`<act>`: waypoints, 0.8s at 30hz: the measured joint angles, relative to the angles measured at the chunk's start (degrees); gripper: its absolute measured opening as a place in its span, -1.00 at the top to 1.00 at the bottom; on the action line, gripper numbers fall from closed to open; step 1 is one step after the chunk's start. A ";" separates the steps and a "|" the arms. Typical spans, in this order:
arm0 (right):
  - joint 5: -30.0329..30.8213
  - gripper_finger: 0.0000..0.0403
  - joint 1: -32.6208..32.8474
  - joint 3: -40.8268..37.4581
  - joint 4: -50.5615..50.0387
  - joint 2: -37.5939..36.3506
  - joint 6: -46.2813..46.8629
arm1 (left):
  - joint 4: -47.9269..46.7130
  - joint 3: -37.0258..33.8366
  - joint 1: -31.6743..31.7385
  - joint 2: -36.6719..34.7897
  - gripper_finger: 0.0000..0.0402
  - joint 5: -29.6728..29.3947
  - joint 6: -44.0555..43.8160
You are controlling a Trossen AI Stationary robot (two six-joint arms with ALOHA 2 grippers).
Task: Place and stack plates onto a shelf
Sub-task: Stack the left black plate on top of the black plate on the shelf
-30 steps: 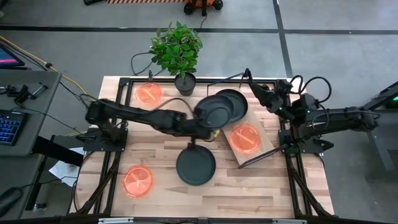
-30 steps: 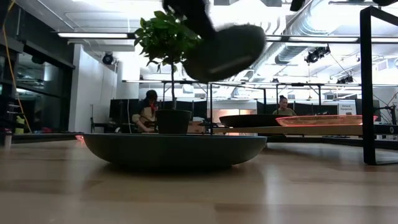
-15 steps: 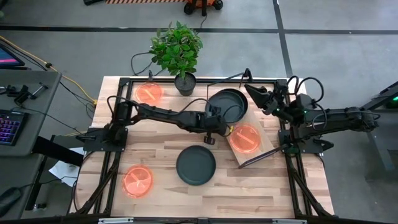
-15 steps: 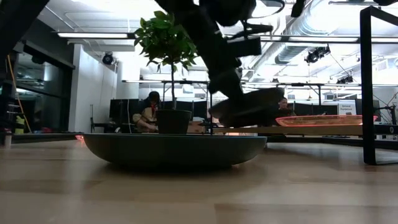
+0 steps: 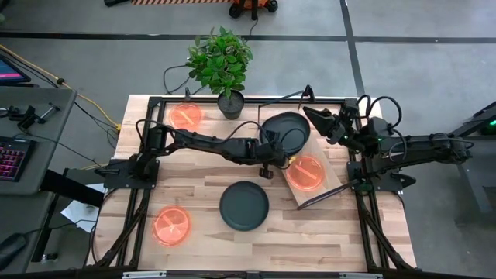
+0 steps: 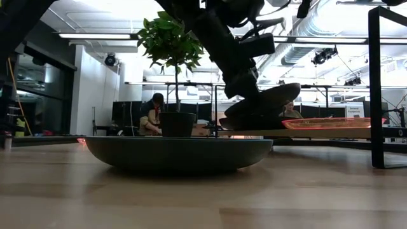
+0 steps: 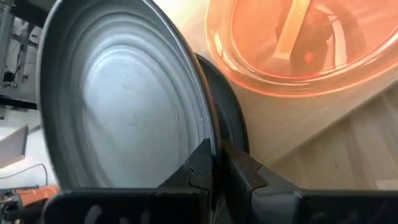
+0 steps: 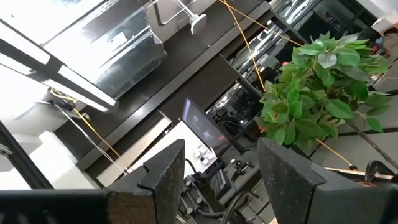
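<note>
The shelf point(image 5: 310, 167) is my landmark: it lies slantwise at the table's right side, with the potted plant point(image 5: 222, 62) beyond its far end, well apart from my reach. On its near half rests an orange plate point(image 5: 304, 172); on its far half lies a grey plate point(image 7: 230, 118) already set down. Away from the shelf, toward the table's middle, sits another grey plate point(image 5: 244, 205), and two more orange plates point(image 5: 172, 225) point(image 5: 185, 116) lie far off on the left side. My left arm stretches across the table to the shelf's far half, and my left claw point(image 7: 214, 163) pinches the rim of the grey plate I carry point(image 5: 285, 130), its fingers point(image 7: 199, 162) pressed on either side; in the low view this plate tilts, one edge touching the plate beneath. A second ago it hung high and nearly over the shelf's far half; half a second ago it was just above the board; now it rests on the lower plate. My right claw point(image 8: 221, 165) hovers off the shelf's far right end, fingers spread, holding nothing.
</note>
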 joint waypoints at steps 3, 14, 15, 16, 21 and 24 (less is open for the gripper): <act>-0.02 0.08 0.00 0.00 0.00 0.00 -0.10 | 0.00 0.00 0.00 0.00 0.89 0.43 -0.30; -0.02 0.08 0.00 0.00 0.00 0.00 0.11 | -1.25 -0.02 0.38 -0.03 0.49 -2.59 -2.03; -0.02 0.08 0.00 0.00 0.00 0.00 0.11 | -1.57 -0.03 0.36 -0.21 0.45 -3.81 -2.00; -0.02 0.08 0.00 0.00 0.00 0.00 0.15 | -2.43 -0.04 0.28 -0.59 0.42 -4.79 -1.97; -0.02 0.08 0.00 0.00 -0.06 -0.02 0.15 | -5.56 -0.04 0.24 -2.48 0.28 -3.58 -5.73; -0.02 0.08 0.00 0.00 -0.46 -0.02 -0.10 | -6.97 -0.04 0.24 -4.13 0.26 0.52 -8.51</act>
